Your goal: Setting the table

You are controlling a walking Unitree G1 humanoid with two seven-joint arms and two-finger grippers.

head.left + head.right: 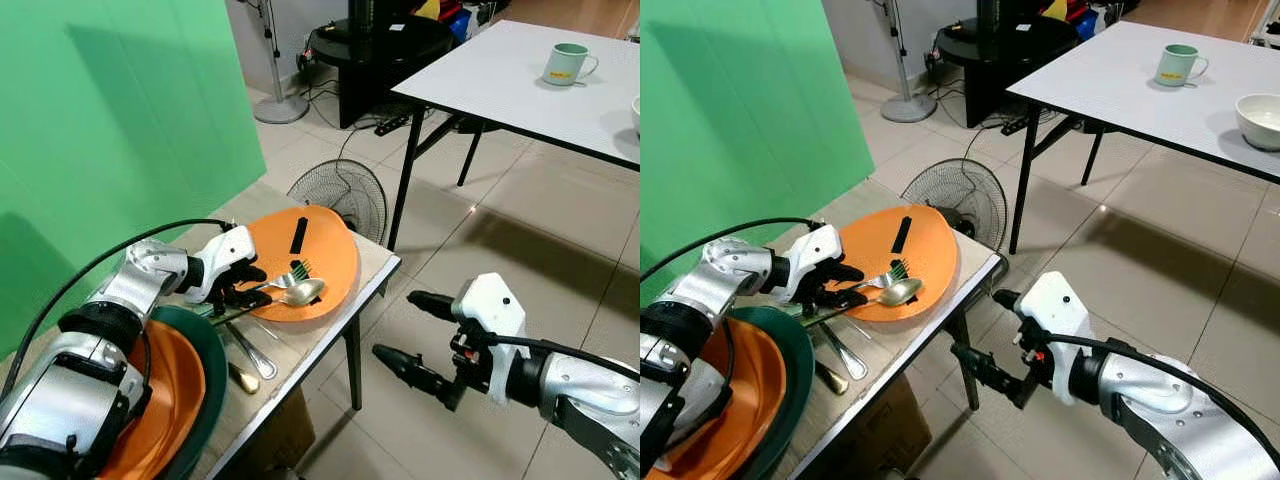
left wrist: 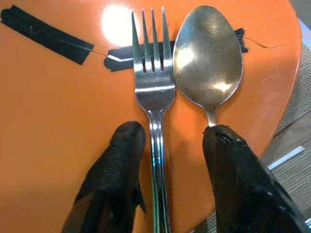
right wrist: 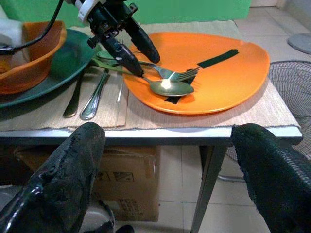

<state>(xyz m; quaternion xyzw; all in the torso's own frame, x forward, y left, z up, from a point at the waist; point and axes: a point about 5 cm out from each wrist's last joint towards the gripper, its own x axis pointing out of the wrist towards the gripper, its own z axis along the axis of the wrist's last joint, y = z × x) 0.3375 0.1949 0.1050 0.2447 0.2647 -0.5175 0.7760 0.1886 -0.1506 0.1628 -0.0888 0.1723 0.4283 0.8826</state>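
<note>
Fork and spoon side by side on an orange plate, left end effector straddling their handles.

The small counter [image 1: 372, 272] carries a woven mat, and on it a wide, shallow orange plate [image 1: 335, 250] patched with strips of black tape, next to a dark green plate [image 1: 212, 360] holding an orange bowl [image 1: 170, 400]. On the orange plate a steel fork [image 2: 154, 82] with four tines lies just beside a polished, oval-bowled spoon [image 2: 208, 58], both pointing the same way. The left end effector [image 1: 245, 287] sits low over their handles, fingers parted narrowly with one on either side of the fork's handle, the other finger [image 2: 233, 165] over the spoon's handle. More cutlery [image 1: 250, 350] lies on the mat. The right end effector [image 1: 405, 335] hangs spread wide beside the counter.
</note>
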